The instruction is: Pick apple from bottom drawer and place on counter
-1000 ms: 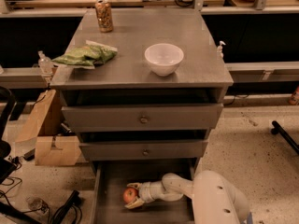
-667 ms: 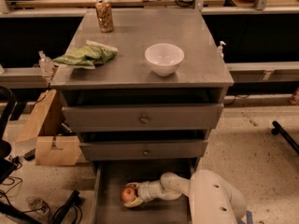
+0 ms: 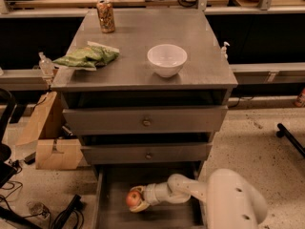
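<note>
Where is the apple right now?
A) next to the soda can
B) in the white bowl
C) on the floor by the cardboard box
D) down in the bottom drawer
D: the apple lies inside the open bottom drawer, with the gripper right against it, far below the counter.

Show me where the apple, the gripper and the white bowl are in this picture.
apple (image 3: pixel 132 198): camera view, its red front.
gripper (image 3: pixel 137 200): camera view, its tip at the apple, inside the bottom drawer (image 3: pixel 119 180).
white bowl (image 3: pixel 167 56): camera view, its inner hollow.
</note>
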Tool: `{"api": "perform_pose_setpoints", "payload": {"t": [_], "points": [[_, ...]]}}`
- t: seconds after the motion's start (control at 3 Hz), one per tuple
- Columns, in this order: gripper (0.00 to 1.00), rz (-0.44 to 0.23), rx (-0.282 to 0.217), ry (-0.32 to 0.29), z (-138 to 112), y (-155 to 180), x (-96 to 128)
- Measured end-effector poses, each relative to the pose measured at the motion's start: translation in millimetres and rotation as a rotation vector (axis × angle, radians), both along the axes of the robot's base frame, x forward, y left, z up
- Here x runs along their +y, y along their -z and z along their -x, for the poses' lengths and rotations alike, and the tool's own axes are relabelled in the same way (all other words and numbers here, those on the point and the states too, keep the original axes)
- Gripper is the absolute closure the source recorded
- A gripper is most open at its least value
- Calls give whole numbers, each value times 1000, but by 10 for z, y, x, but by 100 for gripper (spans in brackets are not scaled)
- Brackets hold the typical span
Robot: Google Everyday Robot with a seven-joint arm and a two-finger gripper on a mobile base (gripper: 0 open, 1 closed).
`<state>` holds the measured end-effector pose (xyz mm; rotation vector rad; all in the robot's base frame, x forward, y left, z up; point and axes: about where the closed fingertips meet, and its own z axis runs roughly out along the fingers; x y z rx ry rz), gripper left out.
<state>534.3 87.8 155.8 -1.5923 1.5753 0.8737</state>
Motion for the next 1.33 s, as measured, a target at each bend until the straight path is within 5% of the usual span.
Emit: {"api": "perform_pose_setpoints", "payload": {"t": [0.33, 0.67, 1.0, 1.33], "points": [[100, -27, -61, 28, -10, -943, -533], [100, -99, -31, -57, 536, -2168, -862], [100, -119, -53, -102, 780, -3234, -1131], [100, -144, -69, -77, 717, -3955, -1273]]}}
